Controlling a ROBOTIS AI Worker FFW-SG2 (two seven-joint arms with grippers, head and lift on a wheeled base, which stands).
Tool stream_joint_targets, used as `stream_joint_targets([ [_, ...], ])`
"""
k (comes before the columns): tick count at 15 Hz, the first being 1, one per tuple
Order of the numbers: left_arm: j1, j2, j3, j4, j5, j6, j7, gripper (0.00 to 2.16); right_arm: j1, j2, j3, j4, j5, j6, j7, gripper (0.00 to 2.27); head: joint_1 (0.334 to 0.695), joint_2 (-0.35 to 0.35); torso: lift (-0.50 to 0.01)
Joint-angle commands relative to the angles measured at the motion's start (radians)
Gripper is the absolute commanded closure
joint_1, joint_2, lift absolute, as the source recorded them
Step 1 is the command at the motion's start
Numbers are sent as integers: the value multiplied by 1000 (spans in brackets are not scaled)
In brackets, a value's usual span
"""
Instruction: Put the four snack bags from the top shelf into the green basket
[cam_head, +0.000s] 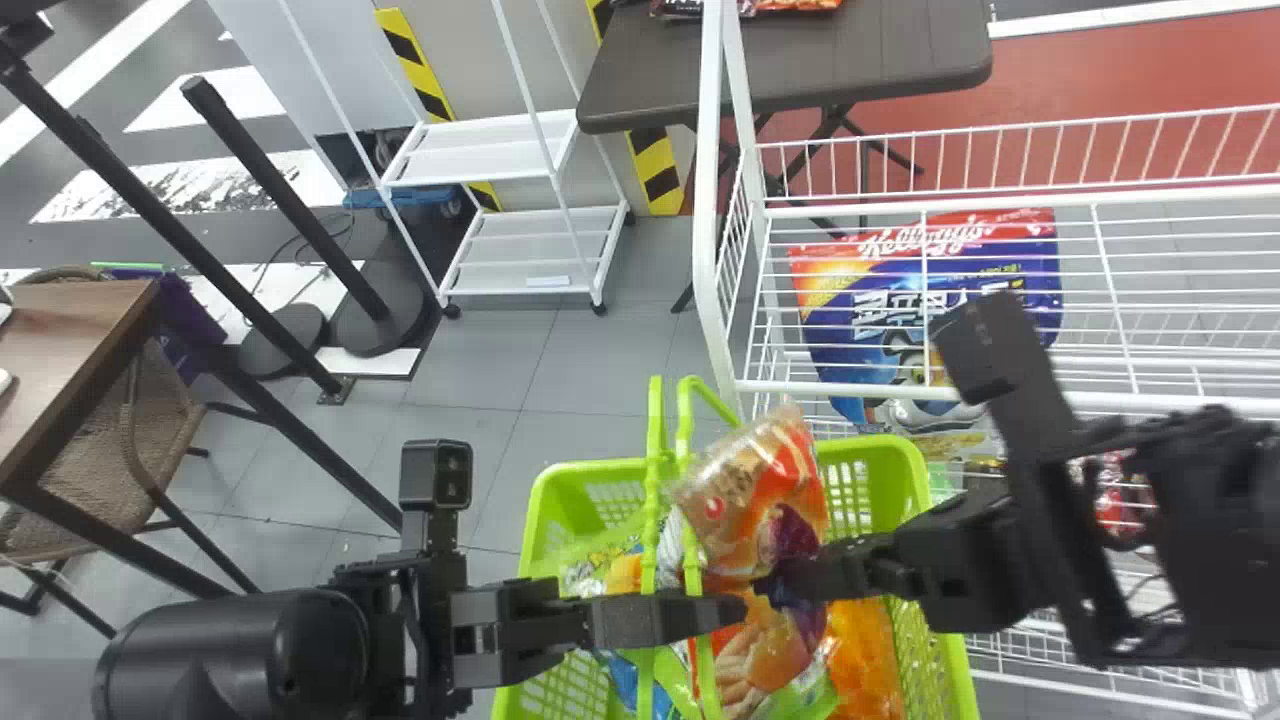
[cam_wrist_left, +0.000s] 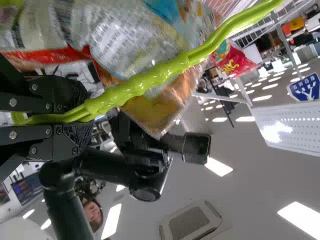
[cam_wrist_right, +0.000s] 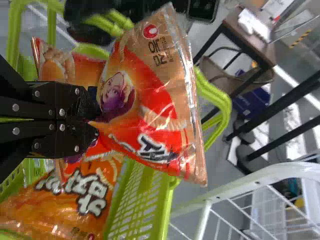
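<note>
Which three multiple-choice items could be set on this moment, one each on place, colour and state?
1. Where is the bag that the right gripper holds?
A) On the floor
B) Over the basket
C) On a table

2. What colour is the rack?
A) White
B) Red
C) Black

3. How is the left gripper?
A) Open, holding nothing
B) Shut on a cup
C) Shut on a handle

1 B: the head view shows it there.
2 A: its posts and wires are white.
3 C: green plastic runs between its fingers.
</note>
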Motion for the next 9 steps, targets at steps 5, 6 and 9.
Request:
stream_joint_targets([
  [5, 0, 2, 12, -35, 34, 49, -10, 2148, -77, 28, 96, 152, 48, 2, 3, 1858, 695, 350, 0],
  [6, 0, 2, 10, -40, 35, 52, -10, 2148, -89, 34, 99, 177, 46, 2, 4, 998, 695, 350, 0],
  [9, 6, 8, 22, -37, 37, 55, -10, 2148, -84, 31, 59, 137, 29, 2, 6, -2, 695, 350, 0],
])
